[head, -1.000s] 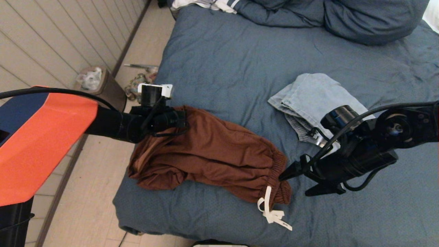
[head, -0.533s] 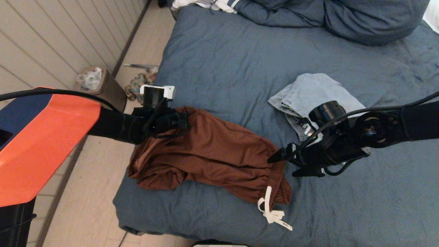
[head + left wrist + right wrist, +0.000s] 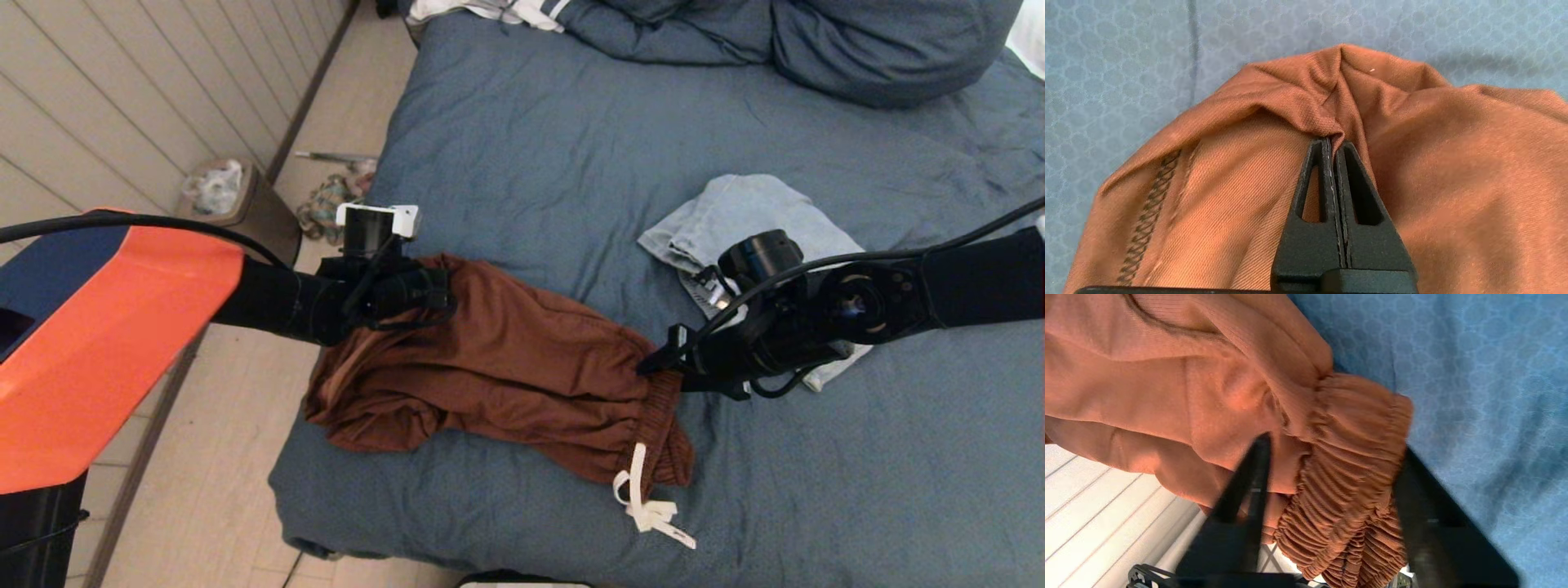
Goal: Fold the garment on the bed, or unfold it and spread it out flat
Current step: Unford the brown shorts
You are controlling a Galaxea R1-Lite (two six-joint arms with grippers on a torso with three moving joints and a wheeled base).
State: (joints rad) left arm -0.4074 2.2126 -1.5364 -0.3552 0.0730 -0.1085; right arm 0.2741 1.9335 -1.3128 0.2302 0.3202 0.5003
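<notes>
The brown pants (image 3: 506,367) lie rumpled across the near left corner of the bed (image 3: 555,147), one end hanging toward the bed's edge, the gathered elastic waistband (image 3: 1347,486) with its white drawstring (image 3: 645,498) toward my right side. My left pincer (image 3: 1333,143) is pressed together on a fold of the thin, finely woven fabric at the hem end, pinching the cloth into a peak. My right pincer (image 3: 1331,473) straddles the ribbed, puckered waistband, its black fingers spread on either side and not yet biting. I judge this to be the grasping step before spreading: next I should close the right pincer on the elastic, then draw the two ends apart to pull it taut and flat. Just behind my right wrist lies a folded pale-blue garment (image 3: 735,220), and beyond it the heaped blue bedding (image 3: 857,49).
</notes>
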